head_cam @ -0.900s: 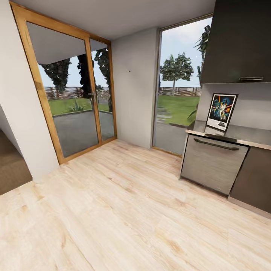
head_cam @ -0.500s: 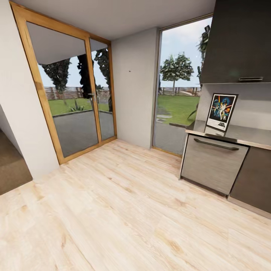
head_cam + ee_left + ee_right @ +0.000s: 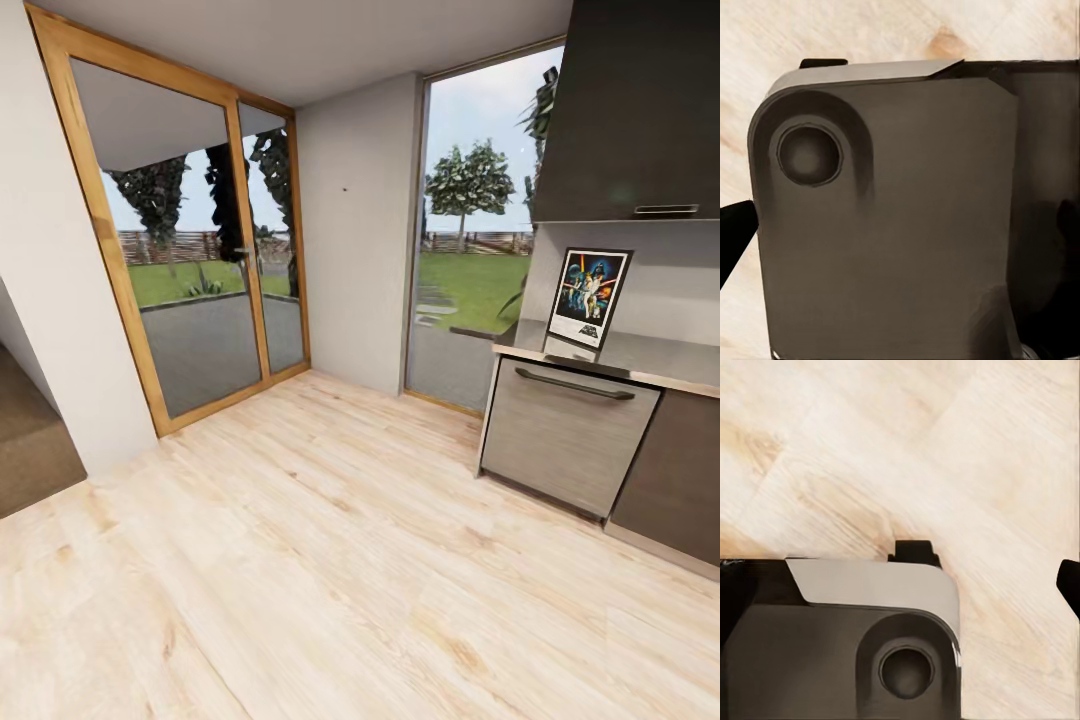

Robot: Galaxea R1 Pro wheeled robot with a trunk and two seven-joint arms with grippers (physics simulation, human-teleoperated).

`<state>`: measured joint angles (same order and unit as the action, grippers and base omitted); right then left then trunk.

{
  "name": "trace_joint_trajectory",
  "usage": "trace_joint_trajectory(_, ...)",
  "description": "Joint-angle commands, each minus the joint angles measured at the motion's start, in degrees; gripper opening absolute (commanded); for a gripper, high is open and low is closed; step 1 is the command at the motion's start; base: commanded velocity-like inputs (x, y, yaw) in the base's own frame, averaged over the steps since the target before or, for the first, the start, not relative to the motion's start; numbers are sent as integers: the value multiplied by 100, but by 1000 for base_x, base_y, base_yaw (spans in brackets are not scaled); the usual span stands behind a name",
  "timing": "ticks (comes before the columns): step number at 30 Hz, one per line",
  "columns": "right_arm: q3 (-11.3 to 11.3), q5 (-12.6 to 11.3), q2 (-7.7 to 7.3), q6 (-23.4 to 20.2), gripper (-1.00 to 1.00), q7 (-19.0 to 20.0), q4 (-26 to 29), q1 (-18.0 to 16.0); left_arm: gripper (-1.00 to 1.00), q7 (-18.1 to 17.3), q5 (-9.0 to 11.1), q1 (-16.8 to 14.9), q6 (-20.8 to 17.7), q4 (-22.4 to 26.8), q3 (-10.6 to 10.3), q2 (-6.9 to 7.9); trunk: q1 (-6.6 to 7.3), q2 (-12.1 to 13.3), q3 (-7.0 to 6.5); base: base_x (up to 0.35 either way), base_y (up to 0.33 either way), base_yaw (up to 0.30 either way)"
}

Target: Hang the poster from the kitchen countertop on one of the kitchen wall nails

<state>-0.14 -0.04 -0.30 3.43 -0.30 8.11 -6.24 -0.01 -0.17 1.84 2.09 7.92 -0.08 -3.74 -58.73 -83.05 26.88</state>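
The poster stands upright on the kitchen countertop at the right, leaning against the grey back wall below a dark upper cabinet. It has a black frame, a white border and dark blue artwork. A wall nail shows as a tiny dark dot on the pale wall section between the glass door and the tall window. In the left wrist view a dark fingertip sticks in at the picture's edge, beside the robot's grey body. The right wrist view has a similar dark fingertip over the wood floor.
A pale wood floor stretches between me and the counter. A wood-framed glass door fills the left wall and a tall window stands beside the counter. Grey cabinet fronts with a dark bar handle sit under the counter.
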Motion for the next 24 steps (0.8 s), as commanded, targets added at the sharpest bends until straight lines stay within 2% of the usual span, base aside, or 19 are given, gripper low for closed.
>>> trace_joint_trajectory(1, -1, -2, -19, 52, 100, 4, 29, -13, 100, 0, -6, 4, 18, 42, 0, -12, 0, -3, 5, 0, 0, 0)
trace_joint_trajectory(9, 3, 13, -100, 309, 100, 27, 288, -47, 100, 0, -23, 9, 154, 299, -1, -50, 0, -3, 5, 0, 0, 0)
trace_joint_trajectory(10, 2, 15, -107, 1450, 100, 27, 1067, -48, 100, -1, -24, 9, 209, 2629, -1, -52, 0, -3, 5, 0, 0, 0)
trace_joint_trajectory(14, -11, -4, -191, 1509, 100, 26, 1169, -57, 100, -6, -26, 10, 372, 2930, 4, -53, 0, -3, 5, 0, 0, 0)
trace_joint_trajectory(24, -34, -25, -300, 1529, 100, 15, 1212, -69, 100, -1, -23, 10, 455, 3060, 49, -32, 0, -3, 5, 0, 0, 0)
